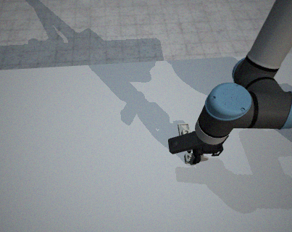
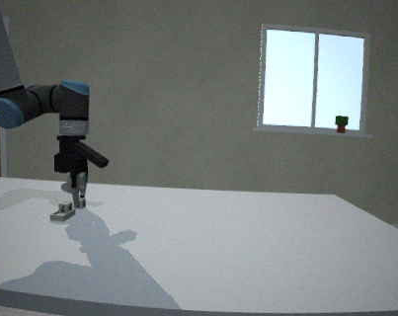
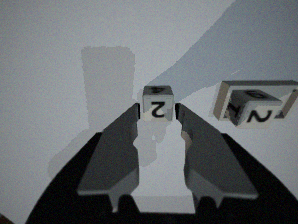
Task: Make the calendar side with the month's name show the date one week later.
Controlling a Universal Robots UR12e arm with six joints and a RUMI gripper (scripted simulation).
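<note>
A white number cube (image 3: 158, 109) (image 1: 188, 158) (image 2: 82, 202) is on the table beside the tray. In the wrist view it shows a 2 and, on a darker face, a 4. My gripper (image 3: 157, 104) is open only a little. Its fingertips stand on both sides of this cube with narrow gaps. The grey tray (image 3: 219, 104) (image 2: 58, 217) lies to the right in the wrist view. A second cube (image 3: 259, 116) (image 2: 64, 206) is in the tray and shows a 2 and, on darker faces, what look like a 0 and a 1. Whether it sits flat I cannot tell. The month's name is not readable.
In the top view the arm's wrist hides part of the tray (image 1: 179, 127). The tray stands close to the fingers in the exterior view. The table (image 1: 82, 163) carries the arm's shadows. A window (image 2: 289, 79) is in the back wall.
</note>
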